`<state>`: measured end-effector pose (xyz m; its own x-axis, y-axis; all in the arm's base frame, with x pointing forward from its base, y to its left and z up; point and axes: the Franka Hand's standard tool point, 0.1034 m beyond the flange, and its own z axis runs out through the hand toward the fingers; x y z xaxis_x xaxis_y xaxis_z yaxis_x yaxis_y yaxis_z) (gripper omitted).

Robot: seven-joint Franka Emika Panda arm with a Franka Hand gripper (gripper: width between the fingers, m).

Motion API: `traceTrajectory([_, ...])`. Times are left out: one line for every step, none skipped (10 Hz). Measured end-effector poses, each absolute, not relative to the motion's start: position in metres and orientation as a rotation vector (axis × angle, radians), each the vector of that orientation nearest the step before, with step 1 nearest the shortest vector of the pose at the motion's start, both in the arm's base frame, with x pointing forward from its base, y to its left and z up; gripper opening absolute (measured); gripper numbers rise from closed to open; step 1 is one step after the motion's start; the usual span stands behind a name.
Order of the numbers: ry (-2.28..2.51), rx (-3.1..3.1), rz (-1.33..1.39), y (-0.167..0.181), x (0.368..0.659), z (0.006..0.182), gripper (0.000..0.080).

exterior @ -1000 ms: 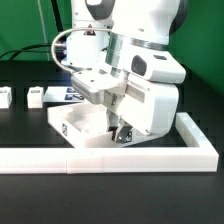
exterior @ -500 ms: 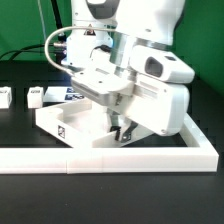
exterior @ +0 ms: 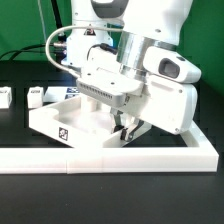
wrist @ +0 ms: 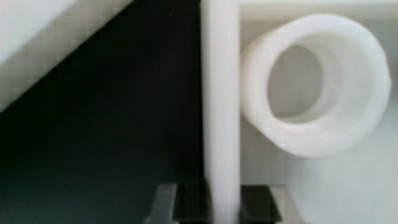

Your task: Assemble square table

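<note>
Wrist view shows the gripper (wrist: 217, 205) closed on the tabletop's (exterior: 50, 122) thin upright rim (wrist: 221, 90), which is pinched between the two dark fingers (wrist: 171, 205). A round white socket (wrist: 320, 85) is seen on the tabletop's floor just beside the clamped rim. From the exterior view, the gripper is seen reaching down at the tabletop's side toward the exterior view's right, where the grip itself is partly hidden by the arm. The tabletop is turned so that a corner bearing a small black-and-white tag (exterior: 63, 133) points near, and it lies just behind the long white rail (exterior: 110, 158). Two short white legs (exterior: 35, 96) are left well apart on the black table (exterior: 15, 125), far toward the exterior view's left.
</note>
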<state>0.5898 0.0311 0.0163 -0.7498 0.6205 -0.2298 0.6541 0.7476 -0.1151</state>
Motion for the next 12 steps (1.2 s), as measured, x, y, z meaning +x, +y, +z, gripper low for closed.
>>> traceTrajectory([2.752,1.014,-0.225,0.03,0.593,0.016,0.0063])
traceTrajectory([2.726,1.013,-0.144,0.026,0.595,0.016,0.0063])
traceTrajectory([2.688,1.013,-0.046,0.02,0.596,0.016,0.0064])
traceTrajectory([2.69,0.993,-0.044,0.018,0.595,0.016,0.0064])
traceTrajectory([2.691,0.991,-0.047,0.018,0.595,0.016,0.0064])
traceTrajectory([2.718,0.91,-0.064,0.017,0.595,0.016,0.0064])
traceTrajectory([2.746,0.812,-0.083,0.015,0.594,0.016,0.0064])
traceTrajectory([2.768,0.725,-0.101,0.014,0.594,0.016,0.0064])
traceTrajectory([2.786,0.647,-0.117,0.013,0.594,0.016,0.0063])
traceTrajectory([2.792,0.617,-0.124,0.012,0.593,0.016,0.0063])
traceTrajectory([2.813,0.515,-0.143,0.011,0.592,0.015,0.0063])
traceTrajectory([2.823,0.449,-0.158,0.011,0.591,0.015,0.0063])
